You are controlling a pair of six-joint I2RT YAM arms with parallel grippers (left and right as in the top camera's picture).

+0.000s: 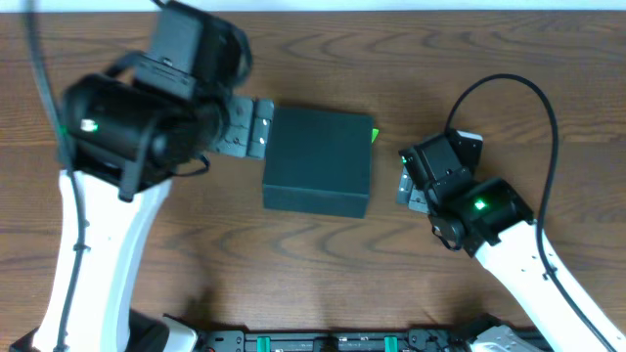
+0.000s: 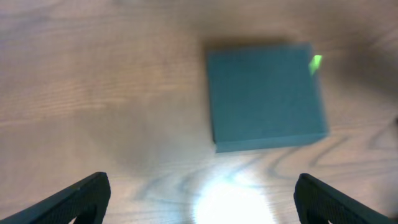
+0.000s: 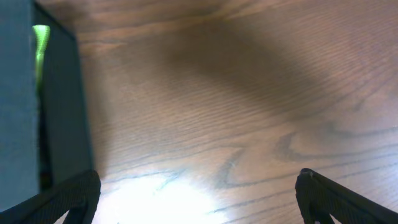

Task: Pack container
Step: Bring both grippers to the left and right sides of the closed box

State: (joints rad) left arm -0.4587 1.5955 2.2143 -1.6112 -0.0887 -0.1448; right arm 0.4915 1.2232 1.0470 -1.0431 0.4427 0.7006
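Observation:
The container [image 1: 318, 161] is a dark green-black square box lying flat mid-table, its lid down. A small bright green bit [image 1: 375, 135] sticks out at its far right corner. My left gripper [image 1: 260, 128] is high above the table, to the box's left, open and empty. In the left wrist view the container [image 2: 264, 96] lies ahead and to the right of the left gripper [image 2: 202, 190], whose fingers [image 2: 87, 196] stand wide over bare wood. My right gripper [image 1: 405, 182] is open to the box's right. The right wrist view has the container [image 3: 59, 118] at the left edge beside the right gripper [image 3: 198, 190].
The table [image 1: 323, 254] is brown wood grain. A black rail [image 1: 333, 342] runs along its near edge between the arm bases. A black cable [image 1: 528, 108] loops above the right arm. The green bit [image 2: 316, 62] also shows in the left wrist view.

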